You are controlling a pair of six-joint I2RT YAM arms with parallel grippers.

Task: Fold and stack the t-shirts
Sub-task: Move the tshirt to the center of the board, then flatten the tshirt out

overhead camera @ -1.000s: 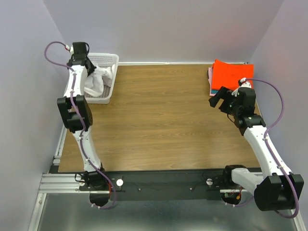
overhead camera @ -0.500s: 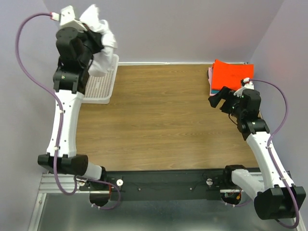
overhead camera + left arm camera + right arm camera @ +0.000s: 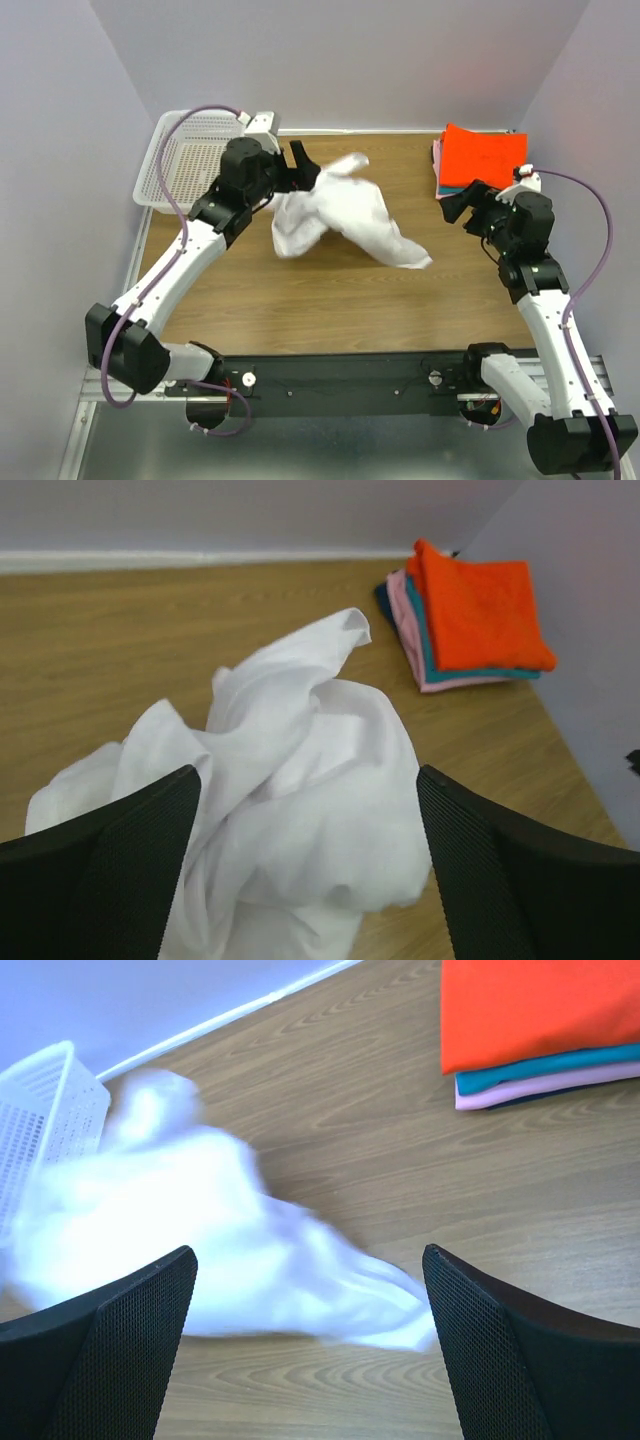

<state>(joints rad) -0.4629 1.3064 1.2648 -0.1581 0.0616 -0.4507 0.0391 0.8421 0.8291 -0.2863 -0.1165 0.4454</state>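
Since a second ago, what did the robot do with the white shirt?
The left end effector lifted the white t-shirt out of the basket, swung it right over the table and opened, letting it go. The right end effector, open, and the folded stack stayed put.

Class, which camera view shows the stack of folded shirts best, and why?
The left wrist view: the whole stack shows, with its orange, teal and pink layers. The top view shows mainly the stack's orange top; the right wrist view crops the stack.
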